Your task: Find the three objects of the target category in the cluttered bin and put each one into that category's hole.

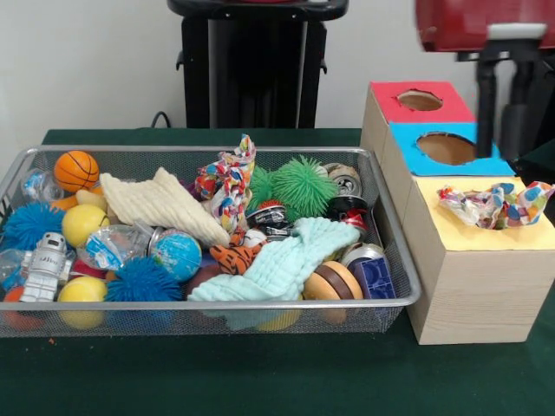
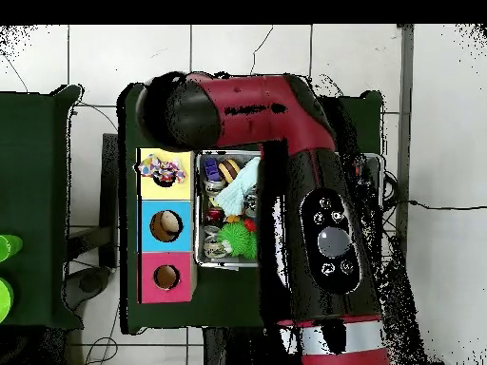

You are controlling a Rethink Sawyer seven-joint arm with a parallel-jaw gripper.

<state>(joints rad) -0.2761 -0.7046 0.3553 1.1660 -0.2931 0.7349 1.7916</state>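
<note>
Rag (image 1: 494, 204) bunched on yellow hole (image 1: 486, 227), not through; gripper (image 1: 512, 104) spread above, empty; another rag (image 1: 227, 184) in bin (image 1: 208, 305).

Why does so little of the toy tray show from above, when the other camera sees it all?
Overhead view: the red arm covers most of the wire tray. Front view: the arm sits high at the right, so the tray shows unobstructed.
</note>
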